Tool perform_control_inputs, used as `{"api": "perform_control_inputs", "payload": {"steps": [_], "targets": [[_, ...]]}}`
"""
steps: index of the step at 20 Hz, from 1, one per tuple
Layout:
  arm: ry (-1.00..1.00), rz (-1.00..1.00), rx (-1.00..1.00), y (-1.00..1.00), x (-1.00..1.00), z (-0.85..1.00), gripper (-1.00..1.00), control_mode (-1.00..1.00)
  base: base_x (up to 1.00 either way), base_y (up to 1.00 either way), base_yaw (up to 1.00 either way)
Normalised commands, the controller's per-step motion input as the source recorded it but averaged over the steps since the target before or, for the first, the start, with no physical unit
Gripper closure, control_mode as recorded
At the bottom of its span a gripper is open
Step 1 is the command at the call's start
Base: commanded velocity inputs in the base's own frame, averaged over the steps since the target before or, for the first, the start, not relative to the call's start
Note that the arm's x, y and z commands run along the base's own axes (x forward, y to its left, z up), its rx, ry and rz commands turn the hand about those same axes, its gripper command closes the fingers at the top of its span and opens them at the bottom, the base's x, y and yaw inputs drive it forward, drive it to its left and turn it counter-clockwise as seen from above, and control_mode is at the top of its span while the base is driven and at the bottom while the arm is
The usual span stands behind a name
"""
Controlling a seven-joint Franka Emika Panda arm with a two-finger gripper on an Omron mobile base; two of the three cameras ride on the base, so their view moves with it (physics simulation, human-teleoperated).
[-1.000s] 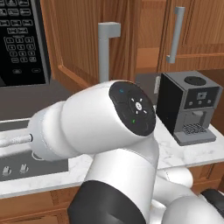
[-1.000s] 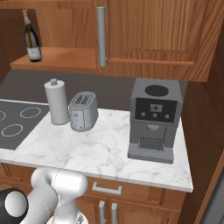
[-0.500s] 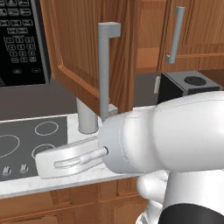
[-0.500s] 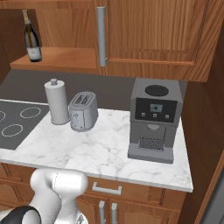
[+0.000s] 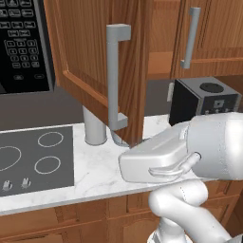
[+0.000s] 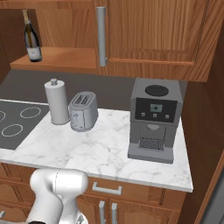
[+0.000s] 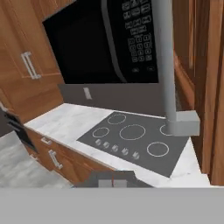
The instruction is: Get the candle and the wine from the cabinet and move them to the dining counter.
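One wine [image 6: 32, 37] upright on cabinet [image 6: 65, 59] shelf; door swung out | fingers [image 7: 112, 182] seemingly pressed together, holding nothing

No writing here can be made out. The black microwave's keypad [image 5: 19, 45], far left, carries pale marks too blurred to read, the dark glass wine bottle's light label [image 6: 34, 53] is blank, and the grey coffee machine's small screen [image 6: 155, 108] shows no legible characters.

wine [image 6: 32, 36]: 1
toaster [image 6: 82, 111]: 1
coffee machine [image 6: 155, 119]: 1
canister [image 6: 56, 101]: 1
microwave [image 7: 105, 41]: 1
cooktop [image 7: 136, 142]: 1, five rings
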Motion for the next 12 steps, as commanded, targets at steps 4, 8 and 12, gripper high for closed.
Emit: {"api": "perform_control_inputs", "payload": {"steps": [4,8,12], "targets": [[-0.21,0.0,0.0,-0.59,0.0,0.33,1.0,-1.0,0.0,0.0,0.0],[-0.14,0.0,0.0,-0.66,0.0,0.27,1.0,-1.0,0.0,0.0,0.0],[-0.07,0.0,0.0,-0.71,0.0,0.24,1.0,-1.0,0.0,0.0,0.0]]}}
